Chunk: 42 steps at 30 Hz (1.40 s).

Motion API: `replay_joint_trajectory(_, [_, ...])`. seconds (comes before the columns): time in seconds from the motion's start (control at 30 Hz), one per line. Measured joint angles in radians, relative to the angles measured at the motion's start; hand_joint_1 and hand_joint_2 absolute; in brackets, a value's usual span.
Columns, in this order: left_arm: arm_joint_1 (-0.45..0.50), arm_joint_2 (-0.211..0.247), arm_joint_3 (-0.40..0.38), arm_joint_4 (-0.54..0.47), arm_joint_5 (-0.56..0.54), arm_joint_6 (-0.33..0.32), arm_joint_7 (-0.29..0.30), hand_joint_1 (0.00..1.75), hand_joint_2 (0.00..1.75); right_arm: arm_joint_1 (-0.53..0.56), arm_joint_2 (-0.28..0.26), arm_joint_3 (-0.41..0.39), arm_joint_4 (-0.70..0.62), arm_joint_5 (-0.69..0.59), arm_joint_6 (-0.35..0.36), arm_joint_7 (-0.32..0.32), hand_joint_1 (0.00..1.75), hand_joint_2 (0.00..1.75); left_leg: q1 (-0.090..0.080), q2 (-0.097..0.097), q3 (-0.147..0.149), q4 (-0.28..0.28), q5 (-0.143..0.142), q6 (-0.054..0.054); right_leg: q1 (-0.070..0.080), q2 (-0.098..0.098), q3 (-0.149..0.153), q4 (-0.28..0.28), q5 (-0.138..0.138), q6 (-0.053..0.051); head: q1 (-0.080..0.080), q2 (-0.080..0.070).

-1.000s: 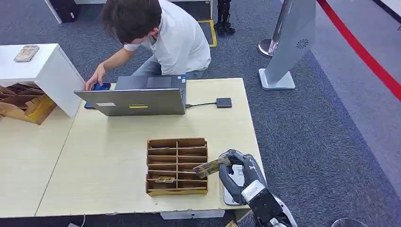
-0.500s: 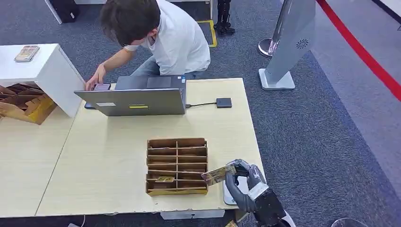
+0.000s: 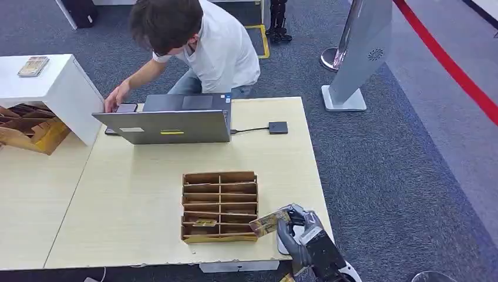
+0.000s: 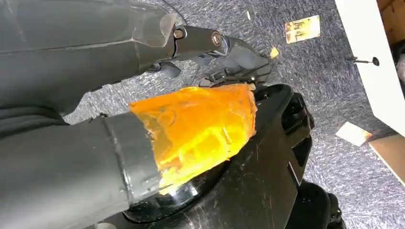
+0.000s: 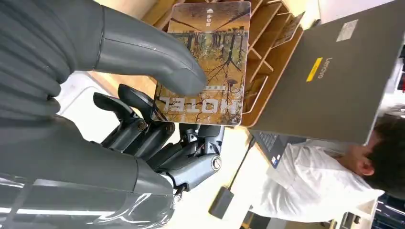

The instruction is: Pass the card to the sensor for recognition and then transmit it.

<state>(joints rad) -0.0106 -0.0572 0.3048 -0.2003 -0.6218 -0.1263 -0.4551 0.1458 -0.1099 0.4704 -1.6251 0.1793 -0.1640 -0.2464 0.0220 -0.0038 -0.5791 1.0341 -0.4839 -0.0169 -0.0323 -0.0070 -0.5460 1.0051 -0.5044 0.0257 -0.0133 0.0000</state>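
A brown card (image 3: pixel 269 223) printed with trees and the word HOTEL is pinched in my right hand (image 3: pixel 298 234) over the table's near right corner, just right of the cardboard slot box (image 3: pixel 219 207). In the right wrist view the thumb (image 5: pixel 143 52) presses on the card (image 5: pixel 205 62) and the darker fingers lie behind it. A small dark square sensor (image 3: pixel 278 127) lies at the far side of the table, cabled to the laptop (image 3: pixel 170 126). A flat white pad (image 3: pixel 283 245) lies under my right hand. My left hand (image 4: pixel 229 57) hangs above the carpet, holding nothing.
A person (image 3: pixel 199 41) leans over the far table edge with a hand on a phone (image 3: pixel 120 108). One slot of the box holds another card (image 3: pixel 204 222). A white cabinet (image 3: pixel 53 88) stands far left and a grey kiosk stand (image 3: pixel 358 53) far right. Loose cards (image 4: pixel 302 29) lie on the carpet.
My right hand has drawn back with the card toward the table's near edge and sunk lower. The person has shifted slightly over the phone.
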Motion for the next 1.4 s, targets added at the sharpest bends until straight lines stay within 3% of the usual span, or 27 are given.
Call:
replay_joint_trajectory(0.3, [0.004,0.0,0.008,0.0,0.009,-0.011,-0.009,0.0,0.0,-0.003,0.0,0.005,0.018,0.021,-0.005,0.005,1.75,1.75,0.0,0.0,0.0,0.0,0.0,0.0,0.0,0.0,0.0,0.0,0.0,0.0,0.0,0.0])
replay_joint_trajectory(0.33, [0.004,0.0,0.01,0.0,0.011,-0.021,-0.014,0.0,1.75,-0.004,0.0,0.006,0.02,0.026,-0.005,0.006,1.75,1.75,0.0,0.0,0.0,0.0,0.0,0.0,0.0,0.0,0.0,0.0,0.0,0.0,0.0,0.0])
replay_joint_trajectory(0.5, [0.004,0.0,0.016,0.0,0.011,-0.045,-0.041,0.0,1.75,-0.012,0.0,0.017,0.031,0.043,-0.006,0.012,1.75,1.75,0.0,0.0,0.0,0.0,0.0,0.0,0.0,0.0,0.0,0.0,0.0,0.0,0.0,0.0])
replay_joint_trajectory(1.4, [0.006,0.001,0.016,0.0,-0.004,-0.041,-0.047,0.0,1.75,-0.022,0.0,0.025,0.037,0.063,-0.024,0.014,1.75,1.75,0.0,0.0,0.0,0.0,0.0,0.0,0.0,0.0,0.0,0.0,0.0,0.0,0.0,0.0])
